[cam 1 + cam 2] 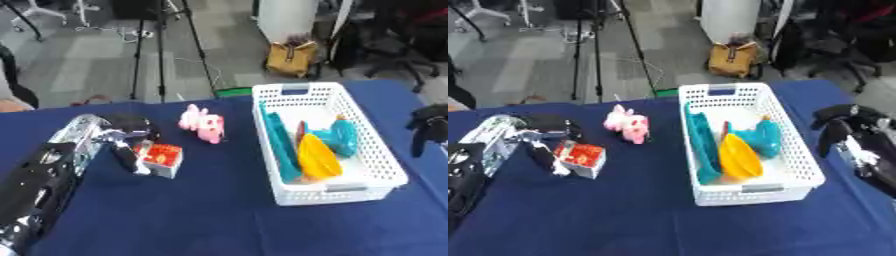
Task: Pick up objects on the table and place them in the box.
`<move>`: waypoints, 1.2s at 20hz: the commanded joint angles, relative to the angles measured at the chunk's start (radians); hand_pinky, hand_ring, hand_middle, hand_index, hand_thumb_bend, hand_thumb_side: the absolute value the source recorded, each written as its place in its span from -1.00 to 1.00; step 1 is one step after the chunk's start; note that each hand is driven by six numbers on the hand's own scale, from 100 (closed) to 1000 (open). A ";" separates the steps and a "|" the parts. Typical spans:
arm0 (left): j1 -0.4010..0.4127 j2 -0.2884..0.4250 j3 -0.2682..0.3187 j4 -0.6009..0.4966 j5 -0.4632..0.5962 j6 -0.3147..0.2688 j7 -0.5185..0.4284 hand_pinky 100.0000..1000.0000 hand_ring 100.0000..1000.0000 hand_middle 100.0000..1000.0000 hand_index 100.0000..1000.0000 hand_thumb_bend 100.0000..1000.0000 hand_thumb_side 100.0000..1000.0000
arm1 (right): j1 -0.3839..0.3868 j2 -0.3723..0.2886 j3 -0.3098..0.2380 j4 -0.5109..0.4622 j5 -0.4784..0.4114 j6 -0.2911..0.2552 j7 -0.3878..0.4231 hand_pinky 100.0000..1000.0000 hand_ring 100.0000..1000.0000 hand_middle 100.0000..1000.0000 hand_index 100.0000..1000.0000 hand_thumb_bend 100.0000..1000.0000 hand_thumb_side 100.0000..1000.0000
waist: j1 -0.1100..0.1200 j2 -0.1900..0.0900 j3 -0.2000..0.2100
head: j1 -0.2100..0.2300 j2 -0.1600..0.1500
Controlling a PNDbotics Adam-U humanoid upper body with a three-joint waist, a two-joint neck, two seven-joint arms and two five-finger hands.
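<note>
A small red and white box (163,160) lies on the blue table at the left. My left hand (129,131) is right against it, with dark fingers (128,156) curled down along its left side and the palm off to the left of it. A pink plush toy (203,125) lies just right of that hand. The white basket (376,150) stands right of centre and holds a teal object (280,147), another teal piece (343,137) and a yellow-orange one (317,157). My right hand (840,129) hangs relaxed beside the basket's right wall, holding nothing.
The blue table (192,215) has bare cloth along the front. Beyond its far edge stand tripod legs (161,50), a yellow bag (291,58) on the floor and office chairs (398,45).
</note>
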 commanded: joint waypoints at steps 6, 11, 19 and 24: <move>-0.005 0.011 0.011 0.017 -0.012 0.024 0.028 0.67 -0.03 -0.17 0.55 -0.44 -0.75 | -0.018 -0.016 -0.009 -0.013 -0.007 -0.007 0.001 -0.48 -0.32 0.02 0.39 -1.00 -0.05 | -0.008 -0.008 -0.002 | -0.004 -0.012; -0.007 0.017 0.014 -0.001 0.034 0.037 0.018 0.58 -0.18 -0.32 0.53 -0.62 -0.82 | -0.018 -0.016 -0.010 -0.013 -0.008 -0.008 -0.001 -0.48 -0.32 0.02 0.39 -1.00 -0.05 | -0.010 -0.009 -0.001 | -0.007 -0.012; -0.053 0.045 -0.001 -0.136 0.173 0.039 -0.010 0.50 -0.19 -0.36 0.52 -0.78 -0.96 | -0.014 -0.016 -0.010 -0.011 -0.008 -0.007 -0.001 -0.48 -0.32 0.02 0.39 -1.00 -0.05 | -0.011 -0.020 0.004 | -0.009 -0.008; -0.093 0.012 -0.042 -0.238 0.236 0.056 -0.038 0.50 -0.14 -0.35 0.53 -0.79 -1.00 | -0.013 -0.012 -0.004 -0.011 -0.010 -0.006 0.004 -0.48 -0.32 0.02 0.39 -1.00 -0.05 | -0.013 -0.030 -0.001 | -0.002 -0.010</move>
